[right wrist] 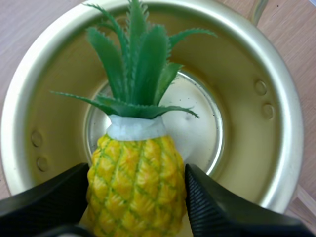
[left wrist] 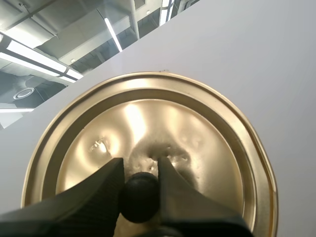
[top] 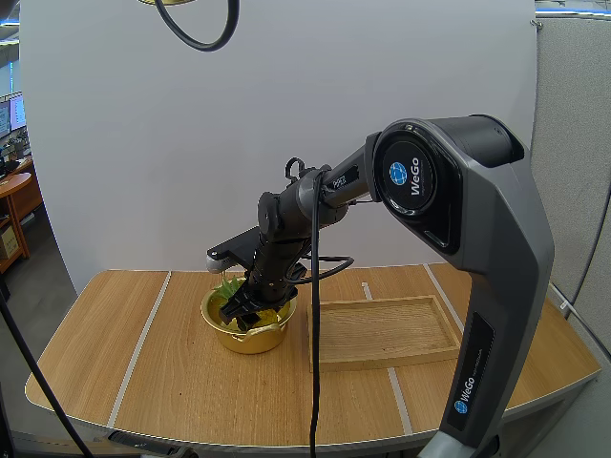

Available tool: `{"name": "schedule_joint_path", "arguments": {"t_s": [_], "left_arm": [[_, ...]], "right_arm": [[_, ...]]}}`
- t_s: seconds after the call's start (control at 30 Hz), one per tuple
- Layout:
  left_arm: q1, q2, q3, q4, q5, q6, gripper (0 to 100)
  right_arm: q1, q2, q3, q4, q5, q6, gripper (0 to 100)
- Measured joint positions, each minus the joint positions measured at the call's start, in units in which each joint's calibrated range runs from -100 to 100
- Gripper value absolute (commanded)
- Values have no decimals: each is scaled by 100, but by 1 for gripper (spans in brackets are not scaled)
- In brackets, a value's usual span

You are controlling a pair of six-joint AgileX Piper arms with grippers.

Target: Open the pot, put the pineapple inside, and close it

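Observation:
The gold pot (top: 250,336) stands open on the table, left of the wooden tray. My right gripper (top: 242,311) reaches down into it. In the right wrist view that gripper (right wrist: 137,173) is around the yellow pineapple (right wrist: 136,192), one finger on each side. The fruit's green leaves (right wrist: 133,64) point over the pot's shiny floor, within the rim (right wrist: 279,98). My left gripper (left wrist: 139,163) is shut on the black knob (left wrist: 139,197) of the gold lid (left wrist: 168,118), which it holds up in the air.
A shallow wooden tray (top: 382,330) lies right of the pot with nothing in it. Pale tape lines (top: 141,343) run across the wooden table (top: 105,334). The right arm's big grey base (top: 487,286) rises at the table's right front.

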Motion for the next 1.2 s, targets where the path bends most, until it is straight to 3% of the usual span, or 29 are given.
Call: {"name": "schedule_joint_path", "arguments": {"t_s": [0.03, 0.1, 0.17, 0.53, 1.2], "left_arm": [[0, 0, 0, 0, 0, 0, 0], [0, 0, 0, 0, 0, 0, 0], [0, 0, 0, 0, 0, 0, 0], [0, 0, 0, 0, 0, 0, 0], [0, 0, 0, 0, 0, 0, 0]], "right_arm": [[0, 0, 0, 0, 16, 0, 16], [0, 0, 0, 0, 16, 0, 53], [0, 0, 0, 0, 16, 0, 100], [0, -377, 0, -214, 123, 207, 100], [0, -4370, 0, -44, 2378, 522, 100]]}}
